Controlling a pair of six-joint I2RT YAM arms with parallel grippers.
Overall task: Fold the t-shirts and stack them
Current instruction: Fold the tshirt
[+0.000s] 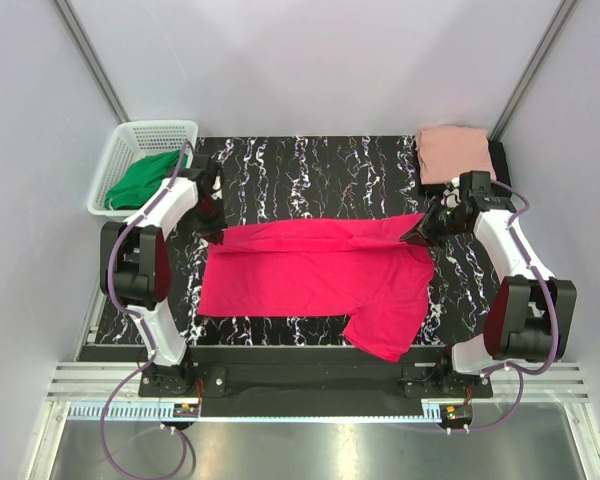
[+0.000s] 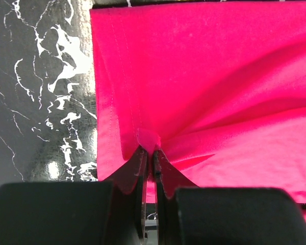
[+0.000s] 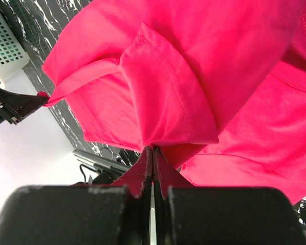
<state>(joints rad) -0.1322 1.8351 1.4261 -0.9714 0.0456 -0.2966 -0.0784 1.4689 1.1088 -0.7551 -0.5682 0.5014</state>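
Top external shows the bright crimson-pink cloth t-shirt (image 1: pixel 315 272) spread on the black marbled bench (image 1: pixel 310 165); the left hand (image 1: pixel 216 234) and right hand (image 1: pixel 420 236) each clamp its far edge, one at either end.

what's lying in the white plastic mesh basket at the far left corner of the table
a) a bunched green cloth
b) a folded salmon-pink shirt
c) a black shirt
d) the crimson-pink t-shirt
a: the top view shows a bunched green cloth inside the white plastic mesh basket, while the crimson-pink t-shirt lies spread on the table.
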